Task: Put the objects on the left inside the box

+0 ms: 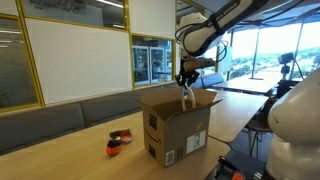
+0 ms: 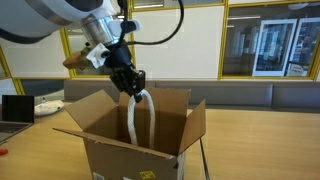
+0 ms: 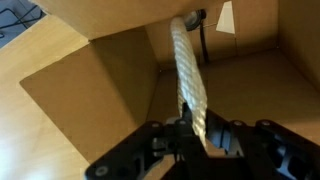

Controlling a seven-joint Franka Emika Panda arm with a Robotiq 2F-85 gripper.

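My gripper (image 1: pixel 186 81) (image 2: pixel 128 82) hangs over the open cardboard box (image 1: pixel 178 126) (image 2: pixel 105 156) and is shut on a thick white rope (image 2: pixel 135 122). The rope (image 1: pixel 187 97) dangles straight down into the box. In the wrist view my gripper (image 3: pixel 197 128) clamps the rope (image 3: pixel 188 70), which runs down toward the box floor (image 3: pixel 250 90). A red and black object (image 1: pixel 116 142) lies on the table beside the box.
The box stands on a wooden table (image 1: pixel 60 160) (image 2: pixel 260 140) with its flaps (image 2: pixel 65 137) spread outward. A laptop (image 2: pixel 14 108) and white dishes (image 2: pixel 48 104) sit at the table's far side. A bench (image 1: pixel 60 110) runs along the wall.
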